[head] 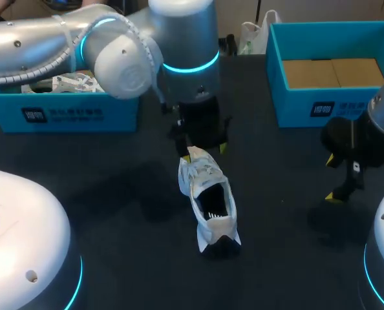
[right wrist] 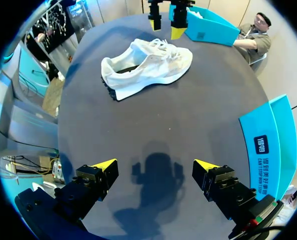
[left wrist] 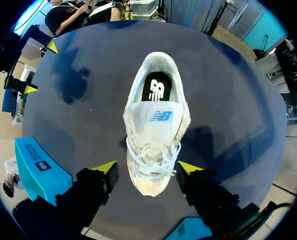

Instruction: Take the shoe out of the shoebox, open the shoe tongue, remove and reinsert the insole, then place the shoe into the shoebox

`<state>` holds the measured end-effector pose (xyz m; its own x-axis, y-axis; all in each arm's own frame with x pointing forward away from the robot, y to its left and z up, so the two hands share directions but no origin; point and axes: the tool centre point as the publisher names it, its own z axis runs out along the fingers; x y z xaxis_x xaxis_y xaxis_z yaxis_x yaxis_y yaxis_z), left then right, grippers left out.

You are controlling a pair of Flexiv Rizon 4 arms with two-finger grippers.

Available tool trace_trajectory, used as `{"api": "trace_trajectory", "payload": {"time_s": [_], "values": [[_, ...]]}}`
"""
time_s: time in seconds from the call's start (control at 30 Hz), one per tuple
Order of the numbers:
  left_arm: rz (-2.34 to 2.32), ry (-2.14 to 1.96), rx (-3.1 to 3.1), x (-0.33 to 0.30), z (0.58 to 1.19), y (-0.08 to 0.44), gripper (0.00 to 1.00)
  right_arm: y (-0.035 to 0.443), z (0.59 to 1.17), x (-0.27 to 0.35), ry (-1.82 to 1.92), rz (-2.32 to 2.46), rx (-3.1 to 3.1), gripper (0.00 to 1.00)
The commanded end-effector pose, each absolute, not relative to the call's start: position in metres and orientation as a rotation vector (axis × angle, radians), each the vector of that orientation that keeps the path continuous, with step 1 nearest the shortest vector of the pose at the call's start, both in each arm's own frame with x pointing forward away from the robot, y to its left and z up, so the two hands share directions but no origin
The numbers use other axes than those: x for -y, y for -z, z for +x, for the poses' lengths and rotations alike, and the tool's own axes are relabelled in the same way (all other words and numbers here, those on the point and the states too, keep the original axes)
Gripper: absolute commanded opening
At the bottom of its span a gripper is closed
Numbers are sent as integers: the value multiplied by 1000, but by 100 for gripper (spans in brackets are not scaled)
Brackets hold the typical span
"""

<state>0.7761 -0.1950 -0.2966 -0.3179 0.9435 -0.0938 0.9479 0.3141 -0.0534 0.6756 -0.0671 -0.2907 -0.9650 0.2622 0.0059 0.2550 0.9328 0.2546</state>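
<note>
1. The white shoe stands upright on its sole on the dark table, just below the middle of the head view. Its toe points to the upper part of the frame and its dark heel to the lower edge. It is outside both boxes.
2. In the left wrist view the shoe shows its laces, its tongue lying flat between them and the opening, and a dark insole inside the opening.
3. The left gripper hangs at the shoe's toe, just above the middle of the head view. Its arm comes in from the upper left.
4. Seen from its own wrist, the left gripper is spread wide. One yellow tip stands on each side of the toe, and neither is seen pressing on it.
5. The right gripper sits at the right edge of the head view, well apart from the shoe.
6. From its own wrist the right gripper is spread wide over bare table, holding nothing. The shoe lies far ahead of it, with the left gripper beyond.
7. A blue shoebox sits at the upper left of the head view with pale contents inside.
8. A second blue box sits at the upper right, with a brown cardboard floor showing.
</note>
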Motion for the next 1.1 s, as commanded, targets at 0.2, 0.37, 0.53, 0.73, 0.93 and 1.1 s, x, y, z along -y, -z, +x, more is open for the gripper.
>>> {"api": "trace_trajectory", "payload": {"time_s": [0.2,0.37,0.53,0.73,0.93,1.1], "values": [[1826,177,-2510,191,782,289,21,291,675,66,-392,410,-3059,100],[1815,167,-2527,190,775,295,21,291,675,66,-392,410,-3059,100],[1821,162,-2531,191,770,296,23,291,675,66,-392,410,-3059,100],[1833,189,-2566,190,753,304,22,291,675,66,-392,410,-3059,100],[1875,216,-2565,197,737,325,30,291,675,66,-392,410,-3059,100],[1922,252,-2571,202,723,343,31,291,675,66,-392,410,-3059,100]]}}
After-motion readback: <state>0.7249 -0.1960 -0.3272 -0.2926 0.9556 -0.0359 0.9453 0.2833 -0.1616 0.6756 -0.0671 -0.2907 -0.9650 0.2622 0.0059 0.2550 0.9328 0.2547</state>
